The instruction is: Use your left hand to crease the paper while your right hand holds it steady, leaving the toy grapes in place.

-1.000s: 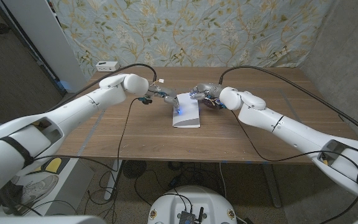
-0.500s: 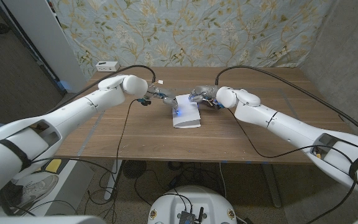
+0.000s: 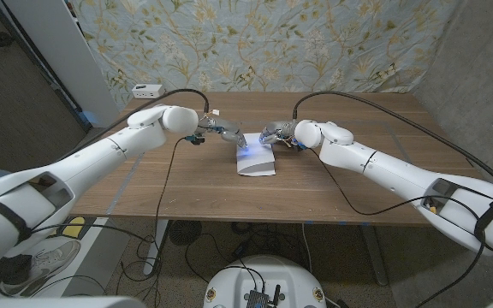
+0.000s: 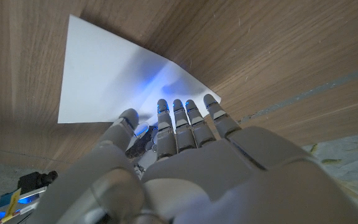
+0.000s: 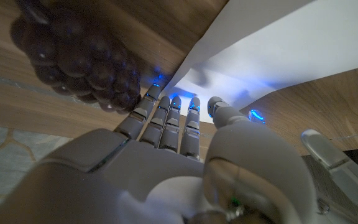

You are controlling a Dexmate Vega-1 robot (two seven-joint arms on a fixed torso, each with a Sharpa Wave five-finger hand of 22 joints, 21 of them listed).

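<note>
Wooden table (image 3: 161, 184): outstretched left hand (image 3: 226, 131) and right hand (image 3: 277, 131) touch paper (image 3: 256, 159) beside grapes (image 5: 79, 56)

Glossy white shells are covering both arms, with black bands ringing them. Black cables are trailing from each wrist. The left hand (image 4: 185, 162) and right hand (image 5: 166, 149) are showing grey segmented fingers, blue lights glowing at fingertips.
</note>
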